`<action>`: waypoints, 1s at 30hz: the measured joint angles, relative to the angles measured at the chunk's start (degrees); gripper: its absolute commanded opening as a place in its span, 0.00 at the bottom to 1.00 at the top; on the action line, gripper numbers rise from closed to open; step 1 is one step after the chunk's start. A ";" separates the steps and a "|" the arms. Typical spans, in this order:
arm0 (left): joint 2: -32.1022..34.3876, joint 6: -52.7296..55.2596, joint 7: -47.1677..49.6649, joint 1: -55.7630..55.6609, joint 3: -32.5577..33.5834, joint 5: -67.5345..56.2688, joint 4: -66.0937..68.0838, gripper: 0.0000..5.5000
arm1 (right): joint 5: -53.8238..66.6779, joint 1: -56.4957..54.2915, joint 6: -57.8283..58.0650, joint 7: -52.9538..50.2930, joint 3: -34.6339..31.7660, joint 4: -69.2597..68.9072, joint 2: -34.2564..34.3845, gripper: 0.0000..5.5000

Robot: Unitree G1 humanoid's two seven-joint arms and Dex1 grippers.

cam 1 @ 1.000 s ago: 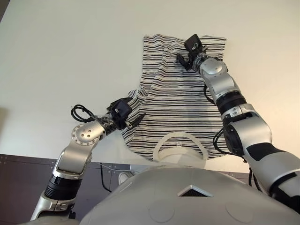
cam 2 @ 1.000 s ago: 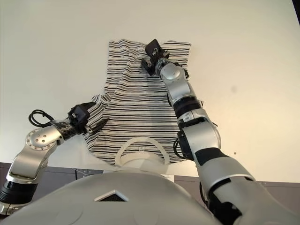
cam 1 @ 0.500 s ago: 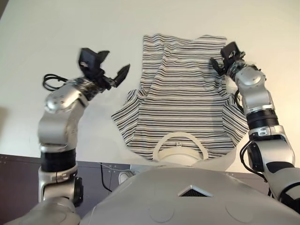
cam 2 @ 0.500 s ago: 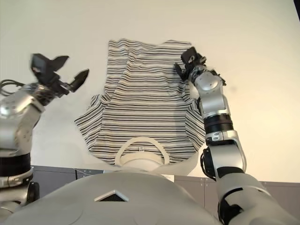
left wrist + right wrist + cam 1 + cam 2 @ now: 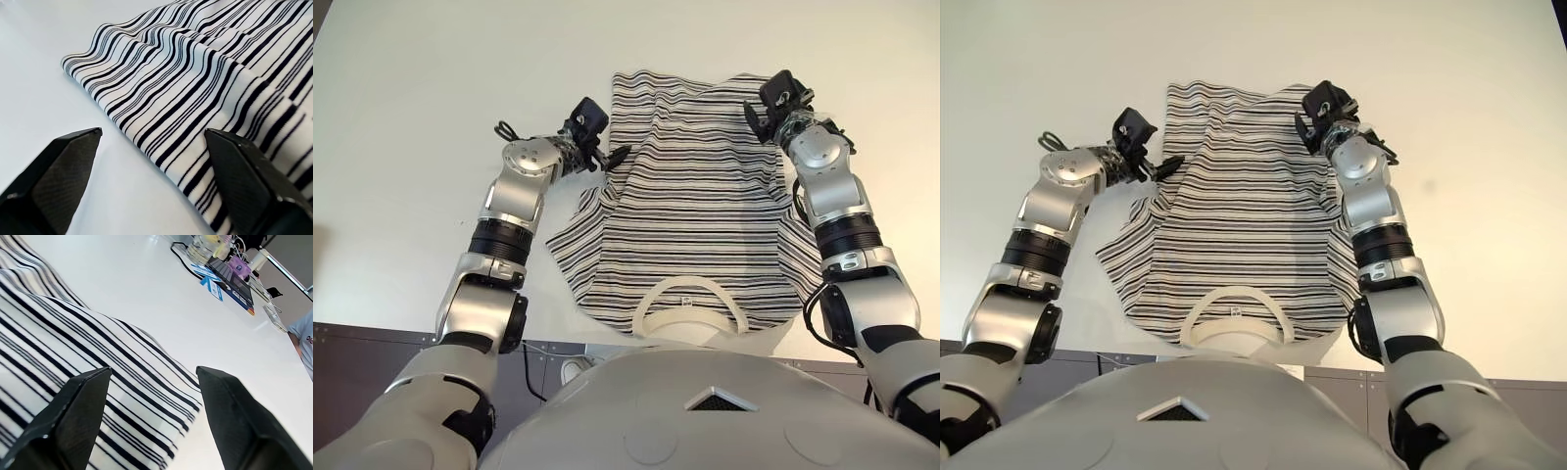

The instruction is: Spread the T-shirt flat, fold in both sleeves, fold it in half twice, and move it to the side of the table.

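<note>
Well, the white table (image 5: 431,78) is carrying the striped T-shirt (image 5: 695,215), which is lying mostly spread out with a lengthwise fold running along its left part. It is sitting as it did half a second ago. A second ago its right side was partly hidden by the right arm.

The left gripper (image 5: 152,134) is the big change. Half a second ago it was hanging over bare table well left of the shirt, and now it has swung in to the shirt's left edge. Its fingers (image 5: 63,166) are standing wide apart and holding nothing, with one over bare table, the other over striped cloth, and the folded edge running between them.

The right gripper (image 5: 152,369) has shifted only a little, towards the shirt's far right corner. Its fingers (image 5: 78,416) are also spread and gripping nothing. Stripes are lying under one and bare table under the other, and the cloth's edge is running between them.

I cannot tell whether either set of fingertips is touching the fabric. The shirt's near end is in view. Some cables and a flat box (image 5: 230,281) are sitting far beyond the right fingertips, too small to make out.
</note>
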 measured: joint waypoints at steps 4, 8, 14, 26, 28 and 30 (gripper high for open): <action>0.69 -1.69 2.56 -2.29 -0.68 2.79 3.91 0.71 | -1.17 -0.66 3.52 1.36 1.04 3.07 -0.28 0.58; 1.29 -3.77 7.43 -4.69 0.48 4.57 10.49 0.71 | -1.68 -3.33 4.48 -0.05 1.06 7.96 -1.00 0.58; 0.82 -6.57 10.20 -7.29 2.33 5.14 16.81 0.71 | -0.42 -10.60 2.10 -3.38 -0.69 19.67 4.07 0.58; -1.71 -1.70 13.47 -0.09 7.39 2.91 1.28 0.71 | 3.20 -16.23 -0.15 -1.35 -4.02 23.90 5.06 0.58; -2.45 -1.15 14.53 -0.02 9.25 1.84 -1.65 0.71 | 0.43 -17.88 -2.14 -2.58 -1.58 30.44 5.48 0.58; -3.27 0.08 14.72 1.01 11.21 -0.24 -7.50 0.71 | -0.64 -20.13 -2.39 -4.69 -0.98 34.66 5.90 0.58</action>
